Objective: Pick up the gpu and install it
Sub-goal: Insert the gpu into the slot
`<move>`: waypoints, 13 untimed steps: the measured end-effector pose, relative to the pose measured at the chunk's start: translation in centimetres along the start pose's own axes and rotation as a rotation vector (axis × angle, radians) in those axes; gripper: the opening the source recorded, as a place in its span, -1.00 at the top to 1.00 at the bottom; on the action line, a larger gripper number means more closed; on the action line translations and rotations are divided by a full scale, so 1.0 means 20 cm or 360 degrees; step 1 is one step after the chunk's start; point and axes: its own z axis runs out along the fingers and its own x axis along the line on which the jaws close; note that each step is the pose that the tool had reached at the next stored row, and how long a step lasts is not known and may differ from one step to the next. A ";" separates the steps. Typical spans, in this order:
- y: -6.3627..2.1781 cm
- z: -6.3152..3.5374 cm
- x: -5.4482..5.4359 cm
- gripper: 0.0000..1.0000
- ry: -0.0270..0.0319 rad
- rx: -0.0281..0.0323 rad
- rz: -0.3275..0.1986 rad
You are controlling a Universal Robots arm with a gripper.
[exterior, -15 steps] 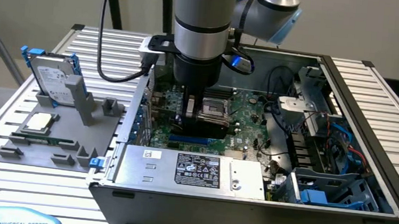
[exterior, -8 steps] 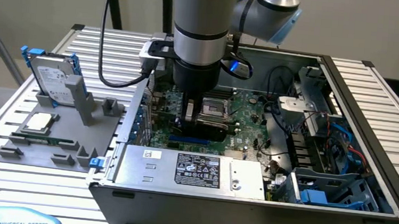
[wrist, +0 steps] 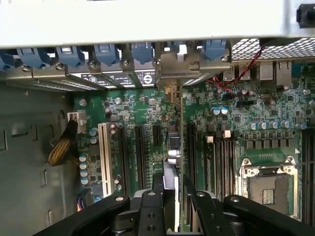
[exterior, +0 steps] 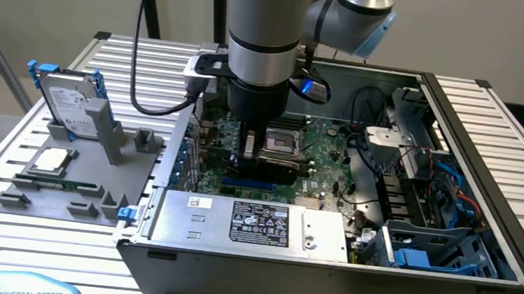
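The gpu (wrist: 173,147) appears edge-on in the wrist view as a thin upright card. Its silver end bracket (wrist: 173,69) sits against the row of rear slot openings of the computer case (exterior: 484,171). My gripper (wrist: 172,181) is shut on the card's upper edge, one black finger (wrist: 157,184) on each side. The card stands in line with a dark expansion slot on the green motherboard (wrist: 142,110). In the exterior view the gripper (exterior: 250,153) reaches straight down into the open case, low over the motherboard (exterior: 323,145).
A white slot (wrist: 103,152) and an empty processor socket (wrist: 268,184) flank the card. The power supply (exterior: 256,224) and cables (exterior: 428,174) crowd the case. Outside, a grey holder (exterior: 61,198) carries a blue-railed hard drive (exterior: 69,100) and a square processor chip (exterior: 52,161).
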 end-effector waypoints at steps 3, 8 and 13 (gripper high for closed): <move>0.000 0.003 0.00 0.47 0.00008 -0.00010 -0.0024; 0.004 0.016 0.00 0.47 0.00019 -0.00009 -0.0028; 0.007 0.030 0.00 0.47 0.00019 -0.00010 -0.0028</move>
